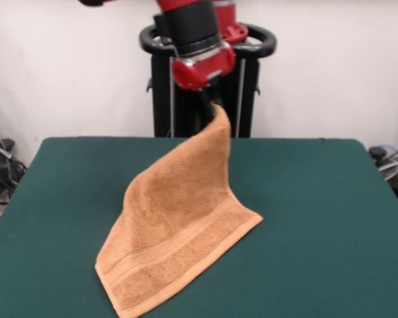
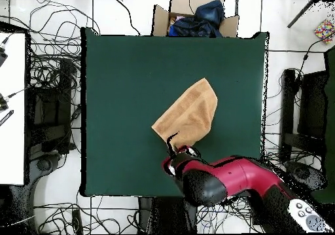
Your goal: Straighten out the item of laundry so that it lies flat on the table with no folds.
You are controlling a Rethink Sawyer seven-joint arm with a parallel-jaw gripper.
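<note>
The red and black arm's gripper is clenched on one corner of the single orange-tan terry towel, holding it high. The towel's lower banded edge rests on the dark green felt tabletop, near the middle and toward the edge away from the robot. To do this well, I'd judge the corner should be drawn steadily toward the robot's edge and lowered gently, so the cloth unrolls without creasing. One towel, one gripper.
</note>
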